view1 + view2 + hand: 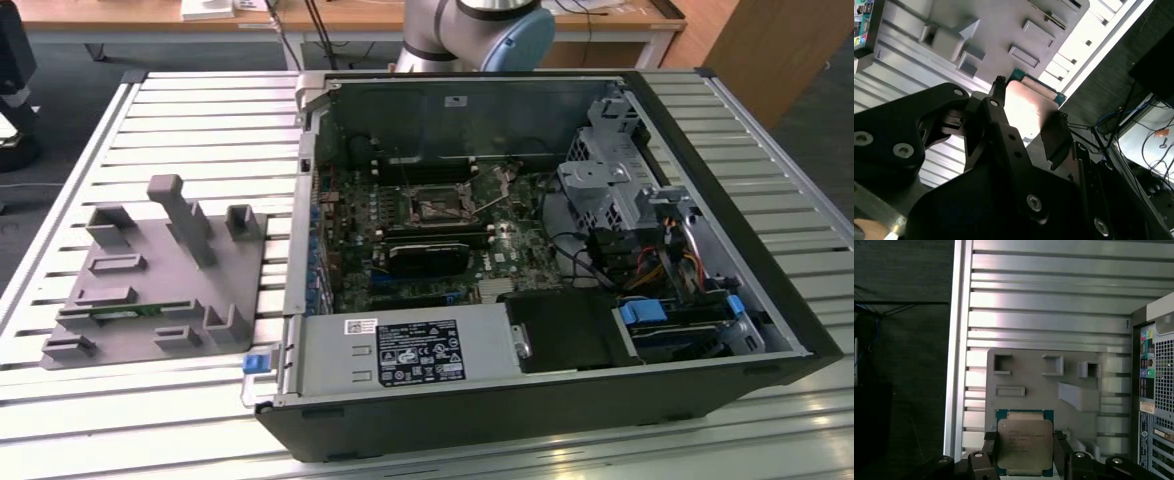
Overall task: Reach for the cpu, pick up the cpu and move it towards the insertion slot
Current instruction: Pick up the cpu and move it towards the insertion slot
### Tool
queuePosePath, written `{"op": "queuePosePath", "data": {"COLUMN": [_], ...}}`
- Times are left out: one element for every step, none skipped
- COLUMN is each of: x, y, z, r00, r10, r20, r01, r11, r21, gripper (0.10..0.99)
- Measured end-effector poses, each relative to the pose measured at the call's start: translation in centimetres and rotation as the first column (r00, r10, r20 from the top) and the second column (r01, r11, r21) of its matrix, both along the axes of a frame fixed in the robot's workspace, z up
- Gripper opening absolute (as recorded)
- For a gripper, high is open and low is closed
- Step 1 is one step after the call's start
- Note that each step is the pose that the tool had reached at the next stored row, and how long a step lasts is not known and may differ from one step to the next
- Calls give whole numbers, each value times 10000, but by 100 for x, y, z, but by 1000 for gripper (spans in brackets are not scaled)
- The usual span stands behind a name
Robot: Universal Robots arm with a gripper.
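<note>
The cpu (1024,442), a flat square chip with a silvery top and a green rim, sits between the two black fingers of my gripper (1025,452). The fingers press on its two opposite edges. In the second wrist view the cpu (1026,107) also lies in the gripper (1029,115), held off the grey holder plate (1004,30) behind it. The square socket (438,205) on the motherboard lies open inside the computer case (747,240).
The grey holder plate (147,270) with upright posts lies on the slatted table (200,110), at the exterior view's left of the case. A thin green stick (127,311) lies in it. The arm's base (481,30) stands behind the case. The table's edge (957,340) borders dark floor.
</note>
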State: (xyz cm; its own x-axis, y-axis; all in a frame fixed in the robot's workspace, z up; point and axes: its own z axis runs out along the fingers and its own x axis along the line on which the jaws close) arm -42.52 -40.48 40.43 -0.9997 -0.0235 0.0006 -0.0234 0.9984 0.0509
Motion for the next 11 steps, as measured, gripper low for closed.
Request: {"op": "queuePosePath", "data": {"x": [26,51,78,104,129,154,179,208,235,260,282], "y": [0,0,0,0,0,0,0,0,0,0,0], "z": [0,0,0,0,0,0,0,0,0,0,0], "r00": [10000,10000,10000,10000,10000,10000,10000,10000,10000,10000,10000], "r10": [0,0,0,0,0,0,-1,-1,-1,-1,-1], "r20": [0,-1,0,0,0,0,0,0,0,0,0], "r01": [0,0,0,0,0,0,1,1,1,1,1], "r11": [10000,10000,10000,10000,10000,10000,10000,10000,10000,10000,10000], "r21": [0,-1,0,-1,0,0,0,0,0,0,-1], "gripper": [533,533,533,533,533,533,533,533,533,533,533]}}
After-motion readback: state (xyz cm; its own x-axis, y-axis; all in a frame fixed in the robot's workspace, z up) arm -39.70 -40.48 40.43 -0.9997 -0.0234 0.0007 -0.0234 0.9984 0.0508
